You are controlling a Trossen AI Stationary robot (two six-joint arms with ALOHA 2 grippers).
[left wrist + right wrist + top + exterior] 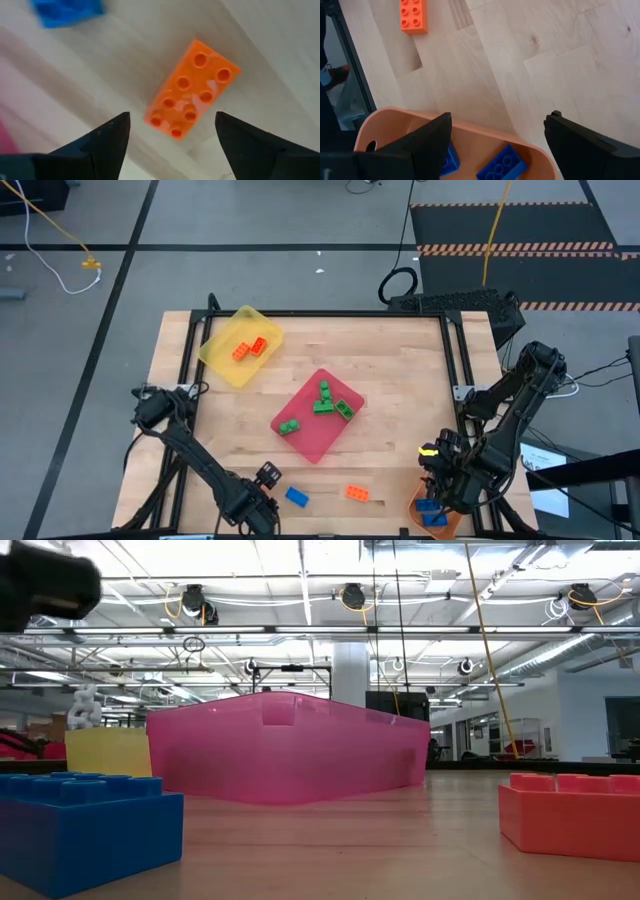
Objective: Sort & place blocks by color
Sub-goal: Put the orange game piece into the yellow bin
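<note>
Near the table's front edge a blue brick [297, 497] [85, 830] and an orange brick [357, 493] [192, 95] lie flat on the wood, studs up. My left gripper [258, 498] [172, 119] points down, open; in its wrist view another orange brick lies between the fingertips, untouched. My right gripper [440, 490] [497, 120] hangs open above the orange tray [445, 125], which holds two blue bricks [505, 162]. Green bricks [322, 402] lie in the pink tray [305, 442]. Orange bricks [250, 349] lie in the yellow tray [225, 360].
The pink tray [285, 750] sits mid-table and the yellow tray [108, 752] at the far left. The orange tray [415, 502] stands at the near right corner. Black frame rails [455, 370] run along the table's sides. Bare wood lies between the trays.
</note>
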